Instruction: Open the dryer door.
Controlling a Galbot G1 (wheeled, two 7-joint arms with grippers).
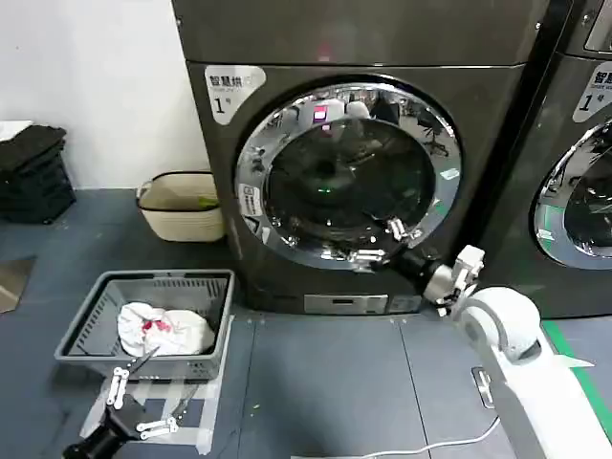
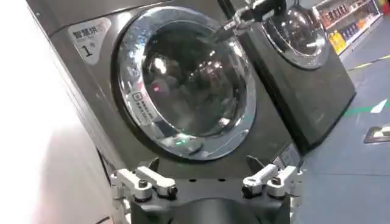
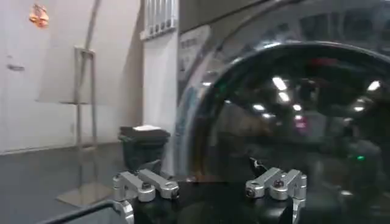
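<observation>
The dryer door [image 1: 349, 177] is a round porthole with a wide chrome rim and dark glass, lying flush against its dark grey machine. My right gripper [image 1: 380, 242] is open at the door's lower right rim, one finger over the glass edge and the other on the chrome. In the right wrist view the gripper [image 3: 210, 189] has nothing between its fingers, with the dark glass [image 3: 292, 109] just beyond them. My left gripper [image 1: 139, 406] hangs open low on the left, in front of the basket. From there the left wrist view faces the door [image 2: 189, 79] across its open gripper [image 2: 207, 182].
A grey basket [image 1: 91, 311] holding a white cloth stands on the floor at the left. A beige tub [image 1: 182, 225] sits beside the dryer. A second dark machine [image 1: 574, 191] with a similar door stands at the right. A thin cable runs along the floor.
</observation>
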